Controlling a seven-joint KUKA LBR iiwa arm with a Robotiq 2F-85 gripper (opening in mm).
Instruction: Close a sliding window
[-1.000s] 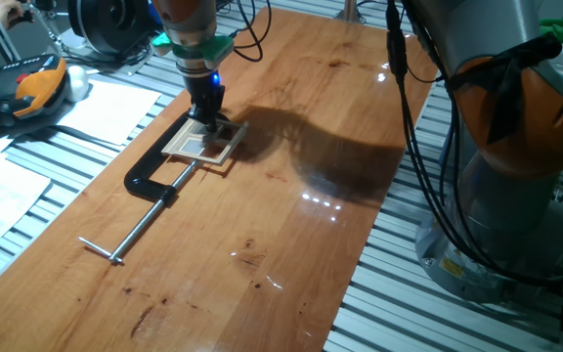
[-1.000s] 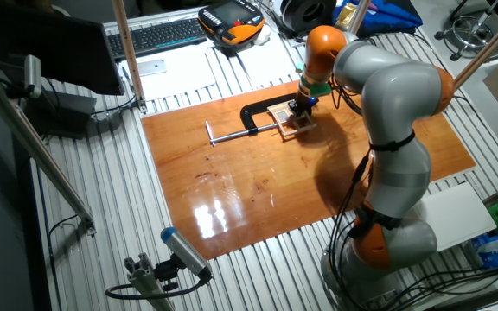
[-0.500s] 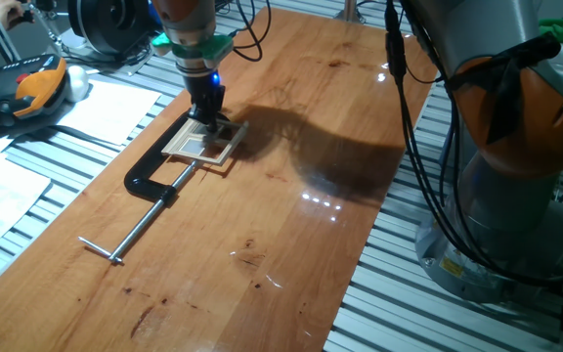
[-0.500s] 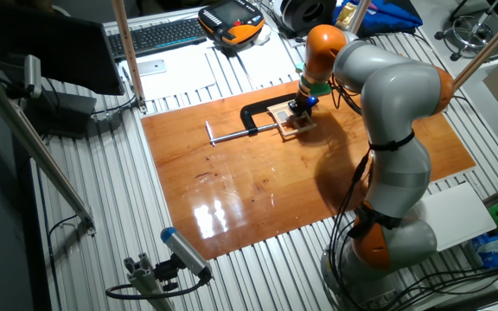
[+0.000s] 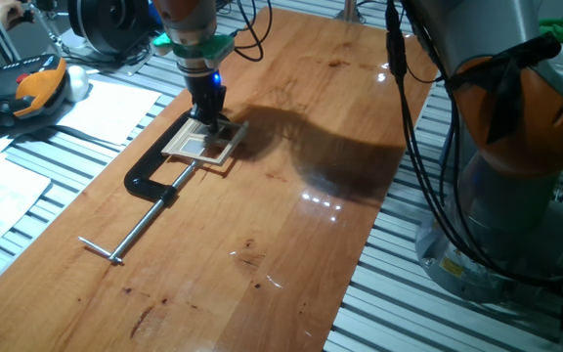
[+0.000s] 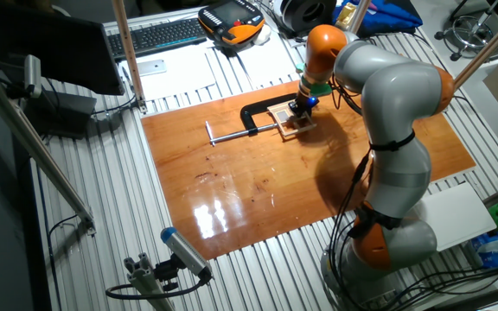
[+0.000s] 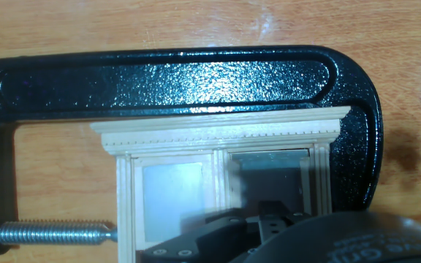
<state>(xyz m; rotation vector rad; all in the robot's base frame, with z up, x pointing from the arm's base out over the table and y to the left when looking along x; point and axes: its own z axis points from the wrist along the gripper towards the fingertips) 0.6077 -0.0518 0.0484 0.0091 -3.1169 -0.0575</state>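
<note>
The sliding window (image 5: 201, 145) is a small pale wood frame lying flat on the wooden table, held by a black C-clamp (image 5: 151, 174). My gripper (image 5: 213, 119) points straight down onto the window's far right part, and its fingers look closed together and touch the sash. In the other fixed view the gripper (image 6: 297, 107) stands over the window (image 6: 285, 119). In the hand view the window (image 7: 218, 133) shows two panes under its top moulding, the clamp (image 7: 196, 79) arches around it, and the hand's black housing (image 7: 283, 235) hides the lower right pane.
The clamp's steel screw bar (image 5: 135, 227) runs toward the table's near left edge. An orange-and-black pendant (image 5: 27, 86) and papers (image 5: 106, 108) lie left of the table. The robot's base (image 5: 516, 166) stands at the right. Cables (image 5: 404, 78) hang over the table's right side.
</note>
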